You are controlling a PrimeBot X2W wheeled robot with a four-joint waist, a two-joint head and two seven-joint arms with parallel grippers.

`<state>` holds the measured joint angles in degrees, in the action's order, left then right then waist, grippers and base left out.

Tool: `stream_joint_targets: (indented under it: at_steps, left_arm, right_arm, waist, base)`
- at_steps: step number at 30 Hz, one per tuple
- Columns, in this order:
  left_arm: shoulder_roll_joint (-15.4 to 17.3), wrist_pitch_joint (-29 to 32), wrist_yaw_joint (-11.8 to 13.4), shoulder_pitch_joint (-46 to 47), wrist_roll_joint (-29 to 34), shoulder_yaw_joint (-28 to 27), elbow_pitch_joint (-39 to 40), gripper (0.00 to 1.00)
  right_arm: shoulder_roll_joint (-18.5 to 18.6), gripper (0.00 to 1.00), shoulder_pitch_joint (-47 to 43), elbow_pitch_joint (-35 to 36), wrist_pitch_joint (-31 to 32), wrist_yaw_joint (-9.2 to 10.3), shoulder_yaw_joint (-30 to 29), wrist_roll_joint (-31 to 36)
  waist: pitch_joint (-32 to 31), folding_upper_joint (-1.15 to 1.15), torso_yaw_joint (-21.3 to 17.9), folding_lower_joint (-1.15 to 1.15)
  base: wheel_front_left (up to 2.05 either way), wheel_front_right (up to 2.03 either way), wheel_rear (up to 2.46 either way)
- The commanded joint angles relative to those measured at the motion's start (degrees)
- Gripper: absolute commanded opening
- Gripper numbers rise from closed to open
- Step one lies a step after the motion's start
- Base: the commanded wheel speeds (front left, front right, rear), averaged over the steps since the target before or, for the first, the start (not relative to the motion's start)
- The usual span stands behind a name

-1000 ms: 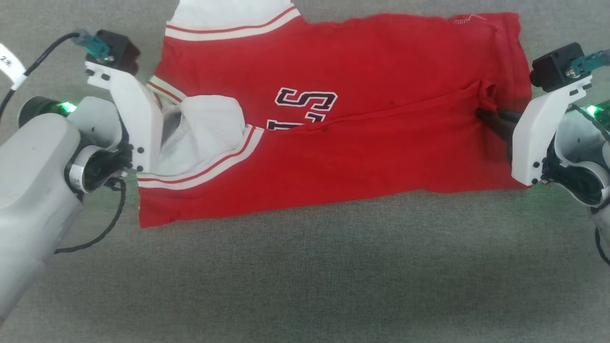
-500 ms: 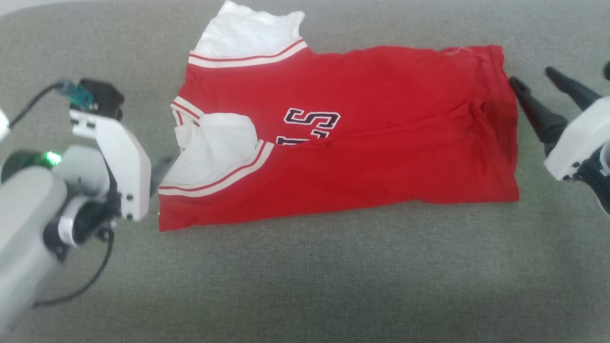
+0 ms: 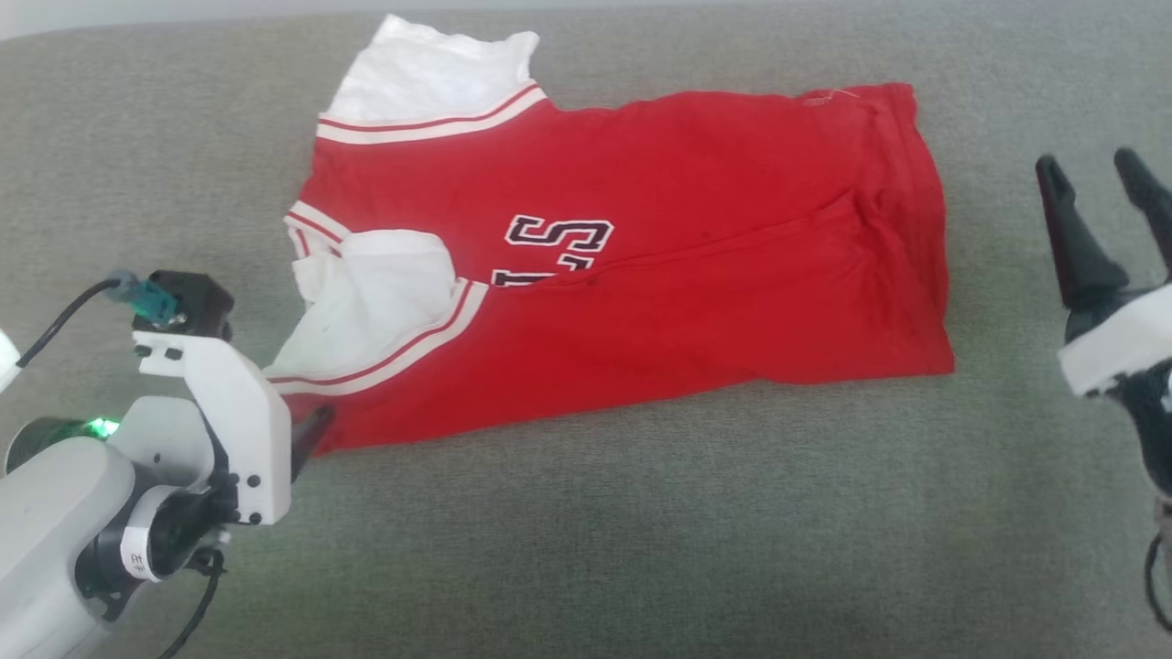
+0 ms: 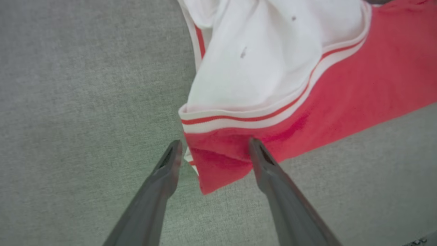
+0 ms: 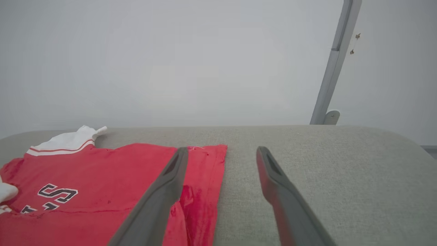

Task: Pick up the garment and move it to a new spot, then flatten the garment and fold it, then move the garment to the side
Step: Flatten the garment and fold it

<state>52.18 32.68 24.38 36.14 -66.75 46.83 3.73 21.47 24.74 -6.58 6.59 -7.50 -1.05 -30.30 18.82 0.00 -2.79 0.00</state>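
At the lower left, the left gripper point(image 4: 215, 144) has its fingers spread apart and holds nothing. In the left wrist view its two tips straddle the garment's point(image 3: 687, 275) near-left corner; whether either tip touches the cloth cannot be told. In the head view one dark fingertip point(image 3: 311, 430) pokes out from behind the white wrist housing, right at that same red corner.

The garment lies on the grey fabric surface point(image 3: 595, 531), about mid-width and toward the far side. It is folded lengthwise into a red band running left to right. One white sleeve point(image 3: 375, 302) with striped trim is bunched on top of the left end. The other sleeve point(image 3: 430, 73) sticks out beyond the far-left edge. Black, white-outlined lettering point(image 3: 549, 243) shows in part near the middle, cut off by the fold line. That crease runs on rightward to a puckered spot near the right end.

The right gripper point(image 3: 1088, 163) sits to the right of the garment, clear of its edge, with fingers pointing away from the robot. Its fingers are spread wide with nothing between them. In the right wrist view a pale wall point(image 5: 170, 61) and a slanted grey pole point(image 5: 333, 68) stand behind the surface.
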Motion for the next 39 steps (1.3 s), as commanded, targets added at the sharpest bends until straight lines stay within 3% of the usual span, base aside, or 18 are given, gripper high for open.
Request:
stream_joint_targets:
  at_steps: [1, 6, 7, 8, 15, 30, 31, 32, 39]
  left_arm:
    - [-0.4, -0.4, -0.2, -1.2, -0.6, -0.2, -1.6, 1.0]
    - [-2.0, 0.8, -0.2, -1.6, -2.8, -0.2, -6.4, 1.0]
    - [-2.5, 1.4, -0.9, -1.3, -3.1, 0.1, -7.5, 0.47]
    - [-3.1, 1.8, -1.2, -1.1, -3.5, 0.3, -8.6, 0.0]
    - [-6.3, 1.8, -4.6, 2.1, -2.0, 1.1, -13.0, 0.0]
    - [-10.6, 0.2, -7.5, 4.9, -1.5, 1.9, -14.7, 0.0]
    - [-10.8, 0.1, -7.6, 4.8, -1.8, 1.8, -14.8, 0.0]
    - [-11.0, 0.0, -7.9, 4.8, -1.9, 1.6, -15.0, 0.0]
    - [-10.4, -0.3, -7.9, 4.8, -2.5, 0.9, -15.3, 0.0]
  right_arm:
    - [-1.6, 1.0, -1.8, 1.5, 0.8, 0.03, -1.4, 0.8]
    - [-4.0, 1.0, -4.4, 3.8, 3.2, 0.02, -3.1, 1.9]
    - [-4.6, 1.0, -4.9, 4.1, 4.0, 0.02, -3.5, 2.0]
    - [-5.1, 1.0, -5.3, 4.4, 4.8, 0.02, -3.7, 2.1]
    - [-6.3, 1.0, -6.6, 3.8, 16.6, 0.02, -2.5, 0.5]
    - [-5.7, 1.0, -2.0, -5.3, 40.5, 0.05, 1.9, 3.4]
    - [-5.5, 0.7, -1.8, -5.7, 42.1, 0.02, 2.6, 3.7]
    - [-5.3, 0.0, -1.6, -6.0, 43.3, 0.01, 3.0, 3.7]
    - [-3.7, 0.0, -0.3, -2.8, 46.8, 0.04, 1.4, 1.9]
  waist:
    - [0.5, 0.0, -0.9, 0.0]
    - [1.3, 0.0, -1.8, 0.0]
    - [1.5, 0.0, -2.0, 0.0]
    - [1.7, 0.0, -2.1, 0.0]
    - [3.4, 0.0, -2.0, 0.0]
    - [5.5, 0.0, 2.0, 0.0]
    - [5.5, 0.0, 2.1, 0.0]
    - [5.6, 0.0, 2.2, 0.0]
    - [5.2, 0.0, 2.8, 0.0]
  base:
    - [0.0, 0.0, 0.0]
    - [0.0, 0.0, 0.0]
    - [0.0, 0.0, 0.0]
    - [0.0, 0.0, 0.0]
    - [0.0, 0.0, 0.0]
    - [0.0, 0.0, 0.0]
    - [0.0, 0.0, 0.0]
    - [0.0, 0.0, 0.0]
    - [0.0, 0.0, 0.0]
